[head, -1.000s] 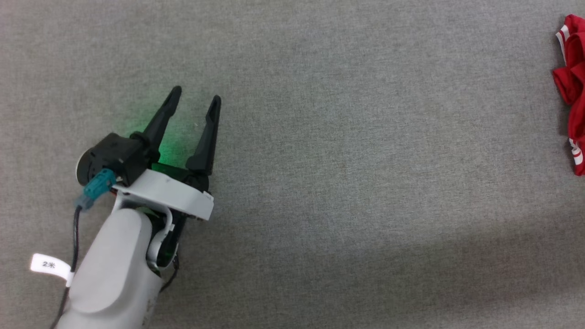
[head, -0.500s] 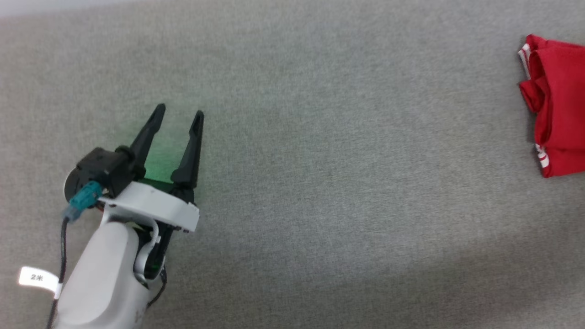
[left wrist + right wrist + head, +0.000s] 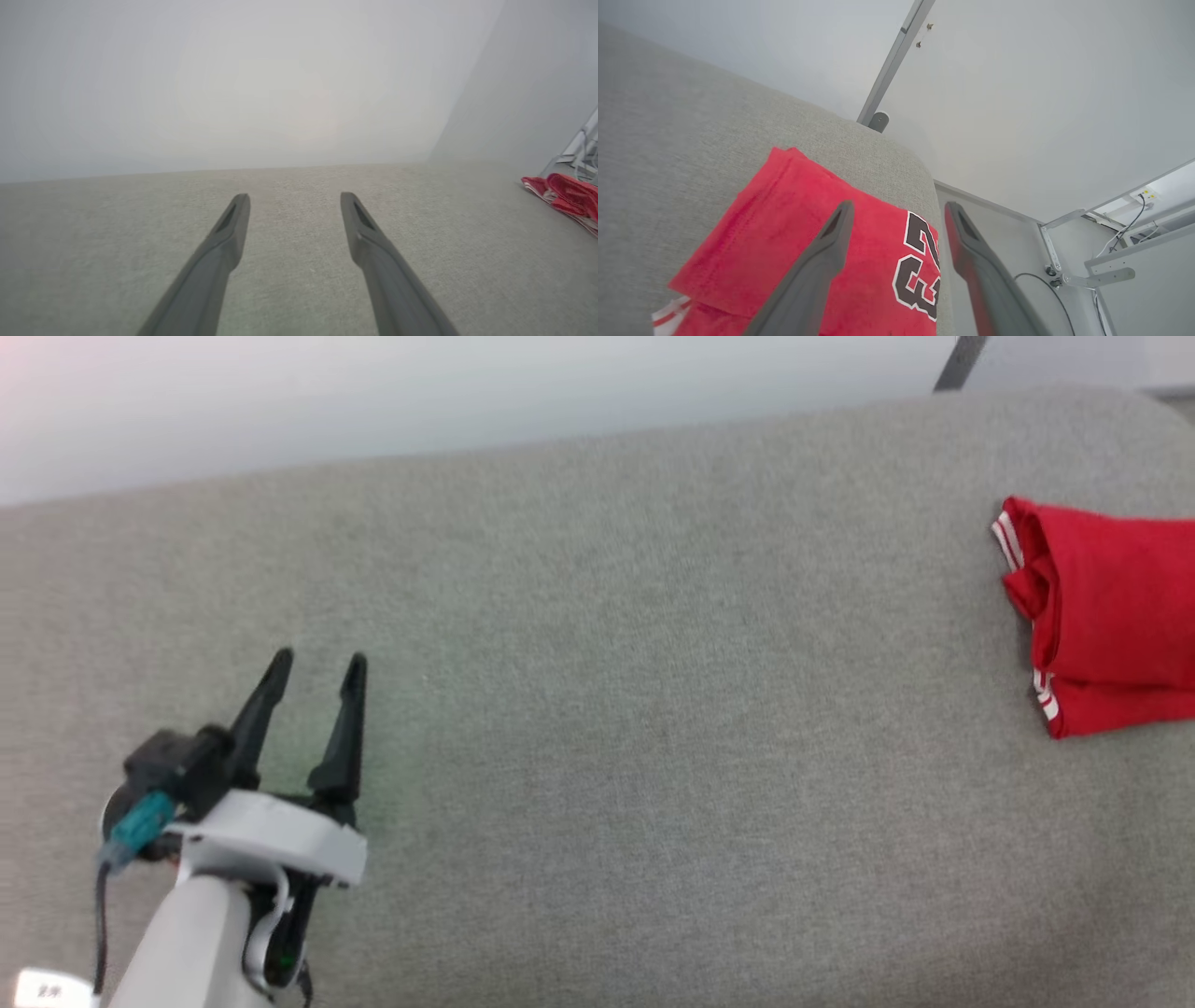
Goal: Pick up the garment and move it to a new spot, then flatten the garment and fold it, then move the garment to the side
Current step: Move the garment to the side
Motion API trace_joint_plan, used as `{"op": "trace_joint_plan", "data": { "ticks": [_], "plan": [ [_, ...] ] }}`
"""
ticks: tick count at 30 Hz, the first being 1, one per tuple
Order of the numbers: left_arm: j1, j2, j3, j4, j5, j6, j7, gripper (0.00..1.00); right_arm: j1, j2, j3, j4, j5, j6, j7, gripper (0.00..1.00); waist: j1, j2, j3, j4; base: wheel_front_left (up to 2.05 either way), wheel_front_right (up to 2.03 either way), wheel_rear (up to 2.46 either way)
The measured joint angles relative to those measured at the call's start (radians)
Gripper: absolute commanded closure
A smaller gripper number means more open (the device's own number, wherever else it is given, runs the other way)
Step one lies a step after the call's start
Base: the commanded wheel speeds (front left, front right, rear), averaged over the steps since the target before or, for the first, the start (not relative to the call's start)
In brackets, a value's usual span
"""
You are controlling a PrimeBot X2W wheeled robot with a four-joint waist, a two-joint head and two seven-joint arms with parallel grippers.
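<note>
Grey fabric-covered surface [image 3: 653,709] takes most of your head view, with a plain pale wall [image 3: 467,392] behind its far edge. The garment [image 3: 1111,616] is folded into a compact red rectangle and lies flat at the far right of that surface, close to the rounded corner and partly cut by the frame's right edge. From the right wrist view you see the garment [image 3: 808,224] folded in layers, one edge running along the rim of the surface. The left arm's pale forearm comes in at the lower left of the head view. The left gripper [image 3: 317,661] is released, fingers spread with nothing between them, over bare fabric and well apart from the garment. The left wrist view agrees: left gripper [image 3: 294,198] open over grey cloth, garment [image 3: 567,196] small at the far right. The right gripper [image 3: 899,205] is also released, fingers spread above the garment, gripping nothing; you can't tell whether the tips touch the cloth. Slanted grey metal post [image 3: 892,60] stands behind the corner. Black white-outlined number 23 [image 3: 920,266] faces up, between the right fingers. White-striped trim [image 3: 1006,537] shows at the garment's left edge. Teal connector [image 3: 140,821] sits on the left wrist.
</note>
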Motion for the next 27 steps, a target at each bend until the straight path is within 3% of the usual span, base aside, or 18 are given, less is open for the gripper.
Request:
{"op": "trace_joint_plan", "data": {
  "ticks": [10,17,27],
  "plan": [
    [0.149,0.008,0.072,-0.002,-0.008,0.017,0.0,0.0,0.186,0.081,-0.105,-0.079,0.014,0.0,-0.063,0.0,0.0,0.0,-0.119,0.043,0.0,0.0,0.0],
    [0.241,-0.007,0.13,-0.03,-0.009,0.057,0.0,0.0,0.381,0.142,-0.277,-0.268,-0.026,0.0,-0.064,0.0,0.0,0.0,-0.177,0.084,0.0,0.0,0.0],
    [0.361,-0.058,0.214,-0.091,0.003,0.049,0.0,0.0,0.635,0.266,-0.447,-0.488,-0.132,0.0,-0.064,0.0,0.0,0.0,-0.241,0.112,0.0,0.0,0.0]
  ]
}}
